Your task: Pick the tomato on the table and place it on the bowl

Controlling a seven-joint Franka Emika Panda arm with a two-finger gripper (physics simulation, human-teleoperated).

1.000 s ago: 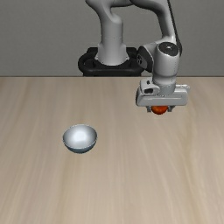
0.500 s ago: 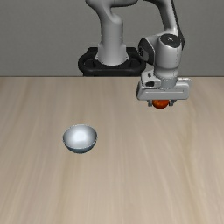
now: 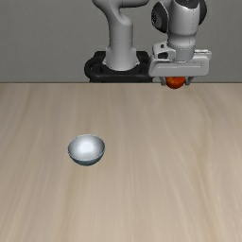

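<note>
Pinching the tomato [image 3: 175, 84] above the desk [image 3: 189, 189], the tool [image 3: 177, 83] has the bowl [image 3: 86, 149] nearer, toward the exterior view's left.

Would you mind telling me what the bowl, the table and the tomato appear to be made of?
Bowl: likely polished metal, silvery grey with a bright highlight inside. Table: looks like pale matte wood, with faint grain streaks. Tomato: smooth red-orange skin; too little shows below the gripper to say more.
</note>
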